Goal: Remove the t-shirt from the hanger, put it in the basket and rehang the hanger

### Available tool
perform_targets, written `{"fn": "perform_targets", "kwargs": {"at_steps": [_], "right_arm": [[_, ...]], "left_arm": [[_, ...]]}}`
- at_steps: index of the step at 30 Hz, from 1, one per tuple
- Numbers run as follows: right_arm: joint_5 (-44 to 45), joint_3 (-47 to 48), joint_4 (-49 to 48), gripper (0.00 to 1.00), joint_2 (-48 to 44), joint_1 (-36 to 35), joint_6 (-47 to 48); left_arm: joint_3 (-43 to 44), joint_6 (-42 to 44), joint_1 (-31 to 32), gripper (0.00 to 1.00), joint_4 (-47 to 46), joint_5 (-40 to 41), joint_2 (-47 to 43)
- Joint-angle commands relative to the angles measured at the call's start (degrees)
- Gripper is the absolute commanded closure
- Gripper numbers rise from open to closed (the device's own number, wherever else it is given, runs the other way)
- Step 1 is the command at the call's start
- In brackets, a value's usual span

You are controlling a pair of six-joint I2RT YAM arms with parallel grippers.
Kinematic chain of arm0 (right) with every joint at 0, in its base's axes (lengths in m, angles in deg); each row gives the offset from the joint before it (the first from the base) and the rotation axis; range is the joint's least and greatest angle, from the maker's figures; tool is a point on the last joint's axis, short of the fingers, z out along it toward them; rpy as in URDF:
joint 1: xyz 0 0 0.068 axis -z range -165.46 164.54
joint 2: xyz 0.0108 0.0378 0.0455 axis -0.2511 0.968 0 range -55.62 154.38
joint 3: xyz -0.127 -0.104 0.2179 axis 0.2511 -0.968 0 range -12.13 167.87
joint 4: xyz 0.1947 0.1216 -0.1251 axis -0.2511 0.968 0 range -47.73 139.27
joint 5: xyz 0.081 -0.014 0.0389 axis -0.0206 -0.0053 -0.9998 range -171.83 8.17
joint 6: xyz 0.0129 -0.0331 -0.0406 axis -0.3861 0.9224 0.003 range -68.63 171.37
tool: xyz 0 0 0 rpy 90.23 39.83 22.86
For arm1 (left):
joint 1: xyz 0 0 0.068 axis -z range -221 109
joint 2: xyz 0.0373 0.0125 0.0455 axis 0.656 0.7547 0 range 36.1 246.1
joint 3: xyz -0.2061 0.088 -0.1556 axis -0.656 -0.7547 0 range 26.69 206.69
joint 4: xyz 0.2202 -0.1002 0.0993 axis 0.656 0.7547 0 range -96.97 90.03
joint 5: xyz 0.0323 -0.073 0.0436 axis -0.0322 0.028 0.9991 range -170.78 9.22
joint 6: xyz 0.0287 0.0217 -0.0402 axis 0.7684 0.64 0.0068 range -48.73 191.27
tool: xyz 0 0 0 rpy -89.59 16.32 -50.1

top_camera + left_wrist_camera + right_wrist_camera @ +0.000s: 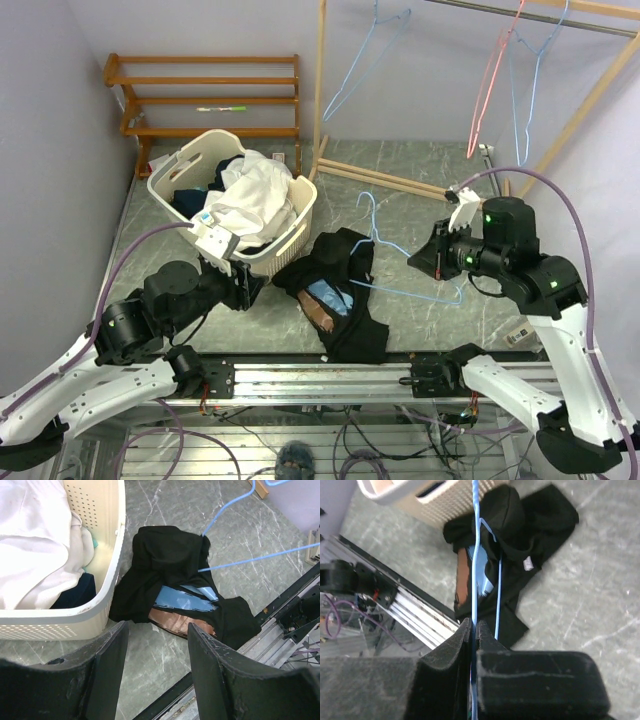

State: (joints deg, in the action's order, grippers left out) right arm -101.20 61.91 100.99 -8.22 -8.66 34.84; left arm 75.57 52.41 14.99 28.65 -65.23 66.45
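The black t-shirt (340,295) is lying in a crumpled heap on the surface (400,170), just beside the laundry basket (160,185), maybe brushing its wall. It's soft, floppy cotton and light, so I'd guess it'll sag and stretch instead of sliding off cleanly, and it'll drag along if only the wire gets pulled. The blue hanger (410,292) is thin and springy. One end of it is buried in the fabric on the basket side, while the hook and the other end stick out away from the basket. Can't tell exactly how it's threaded through the neck.

For a hold, I'd go for a thick bunch of cloth near the collar or the fold closest to the basket, where it's piled up. A thin edge would likely just slip.

The right fingers (450,655) are clamped tight on the hanger wire at the end farthest from the basket. In the wrist view the wire runs straight out from between them toward the shirt. That arm reaches in high with the wrist pointing at the basket.

The left fingers (107,655) are about half open with nothing in them, hanging above the surface by the basket's near corner and aimed at the shirt but not touching it
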Motion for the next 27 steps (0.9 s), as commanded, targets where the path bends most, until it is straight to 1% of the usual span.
{"fn": "perform_targets", "kwargs": {"at_steps": [1,8,12,15,16,18,20,22,24,27], "right_arm": [[1.14,2.44,4.81,1.00,-1.72,0.16,2.65],[7.50,10.72,6.14,1.00,-1.49,0.20,0.08],[5.77,15.89,7.48,1.00,-1.34,0.17,-0.55],[4.79,17.55,3.47,1.00,-4.99,0.17,-1.96],[7.30,17.92,2.72,1.00,-6.07,0.21,-2.57],[9.82,18.68,5.04,1.00,-5.34,0.15,-3.15],[3.77,15.56,7.52,1.00,-2.93,0.14,-0.99],[-2.53,9.82,7.77,1.00,-1.55,0.40,0.87],[-2.09,5.75,7.22,1.00,-1.77,0.44,1.75],[1.47,4.57,7.83,1.00,-2.31,0.25,1.47]], "left_arm": [[-0.56,-0.66,0.07,0.39,-0.37,1.16,-0.37],[-0.60,-0.75,0.05,0.39,-0.28,0.97,0.03],[-0.57,-0.75,0.04,0.39,-0.20,1.06,0.02],[-0.55,-0.79,0.09,0.38,-0.20,1.14,-0.10],[-0.59,-0.83,0.09,0.38,-0.20,1.15,-0.11],[-0.76,-0.75,0.06,0.38,-0.36,0.94,-0.20],[-0.81,-0.67,0.12,0.38,-0.39,0.81,-0.05],[-0.69,-0.66,0.08,0.38,-0.37,0.60,0.33],[-0.60,-0.66,0.09,0.38,-0.29,0.42,0.57],[-0.72,-0.66,0.08,0.38,-0.37,0.51,0.70]]}}
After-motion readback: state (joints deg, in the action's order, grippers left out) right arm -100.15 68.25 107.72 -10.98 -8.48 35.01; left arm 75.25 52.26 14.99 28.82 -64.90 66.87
